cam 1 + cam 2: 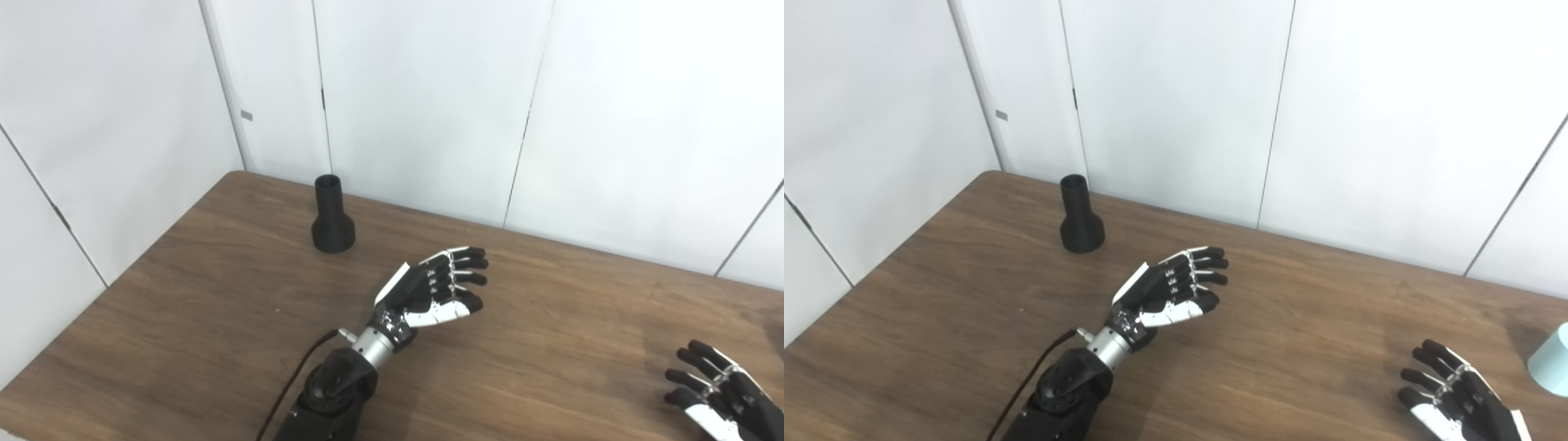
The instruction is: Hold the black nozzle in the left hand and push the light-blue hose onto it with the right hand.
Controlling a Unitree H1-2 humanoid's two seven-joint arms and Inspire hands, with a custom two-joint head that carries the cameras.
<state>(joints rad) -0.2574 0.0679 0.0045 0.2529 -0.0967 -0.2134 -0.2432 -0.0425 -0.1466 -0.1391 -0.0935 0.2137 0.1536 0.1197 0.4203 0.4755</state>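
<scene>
The black nozzle (332,215) stands upright on its wide base near the table's back left, narrow neck up. My left hand (436,288) hovers over the middle of the table, to the right of and nearer than the nozzle, palm turned sideways, fingers apart and empty. My right hand (1456,395) is low at the right, fingers spread, holding nothing. Only a light-blue rounded end of the hose (1552,362) shows at the right edge of the right eye view, just right of my right hand; the left eye view does not show it.
The brown wooden table (202,306) runs up to white wall panels (429,92) at the back and left. A black cable (294,380) hangs along my left forearm.
</scene>
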